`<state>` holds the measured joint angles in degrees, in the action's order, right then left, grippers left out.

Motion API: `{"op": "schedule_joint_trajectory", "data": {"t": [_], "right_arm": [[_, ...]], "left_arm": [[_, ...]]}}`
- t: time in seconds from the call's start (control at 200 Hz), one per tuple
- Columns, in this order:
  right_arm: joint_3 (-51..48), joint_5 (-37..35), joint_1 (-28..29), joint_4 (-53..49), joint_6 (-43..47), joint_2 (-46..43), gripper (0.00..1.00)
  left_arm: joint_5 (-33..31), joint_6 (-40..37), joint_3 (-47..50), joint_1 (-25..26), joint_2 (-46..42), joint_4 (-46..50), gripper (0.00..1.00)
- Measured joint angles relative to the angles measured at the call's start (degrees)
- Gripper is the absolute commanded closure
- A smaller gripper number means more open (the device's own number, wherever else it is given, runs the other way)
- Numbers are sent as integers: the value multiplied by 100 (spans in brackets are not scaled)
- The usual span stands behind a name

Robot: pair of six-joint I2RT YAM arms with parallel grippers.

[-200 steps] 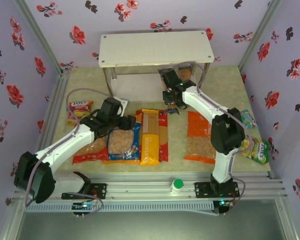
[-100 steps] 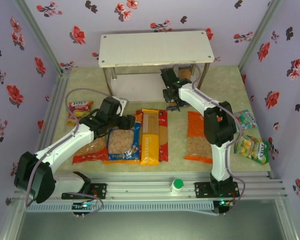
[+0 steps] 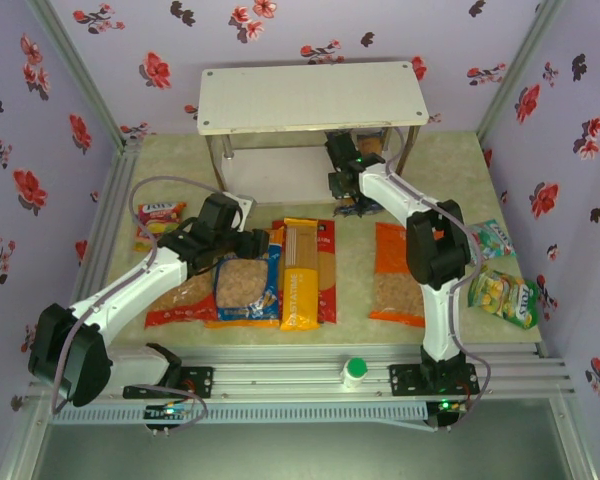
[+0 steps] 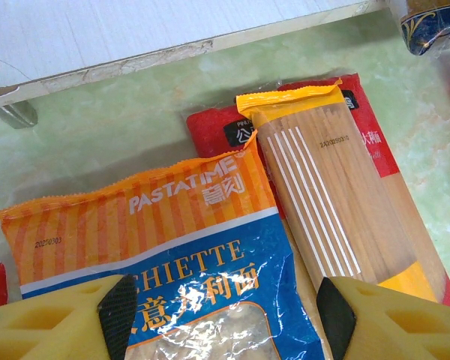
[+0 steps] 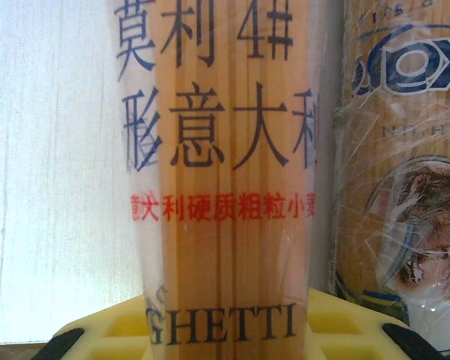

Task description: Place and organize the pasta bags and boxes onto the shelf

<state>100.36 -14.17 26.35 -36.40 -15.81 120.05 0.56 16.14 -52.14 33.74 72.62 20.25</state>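
Bright even light, mostly sharp close-up wrist views.

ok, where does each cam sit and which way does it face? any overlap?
Top external: fixed above and behind the bases, looking down and forward over table and shelf; left arm and right arm in frame.
Left wrist: on the left arm, looking down at the blue bag and yellow spaghetti pack; left fingers apart at the bottom corners.
Right wrist: on the right arm, close on a gripped clear-window spaghetti pack; right fingers at the bottom edge.
Shared: top external and left wrist both show that bag and yellow pack.
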Motion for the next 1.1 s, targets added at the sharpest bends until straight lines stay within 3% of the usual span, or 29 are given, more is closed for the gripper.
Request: {"op": "schedule_joint_trajectory", "data": {"t": [0.205,0.325,0.445,0.855,1.1], "right_arm": [[48,0,-4,-33,0,42,66],[55,-15,-20,48,-31,87,46],[74,-48,-48,195,-13,155,33],[37,-72,-50,643,-24,105,24],[-706,-87,-50,964,-28,-699,23]], "left_arm": [[15,2,0,0,7,0,30],[35,2,0,0,7,7,29],[63,4,7,0,4,52,28],[81,57,76,149,-199,232,27],[-11,260,76,501,-201,297,28]]}}
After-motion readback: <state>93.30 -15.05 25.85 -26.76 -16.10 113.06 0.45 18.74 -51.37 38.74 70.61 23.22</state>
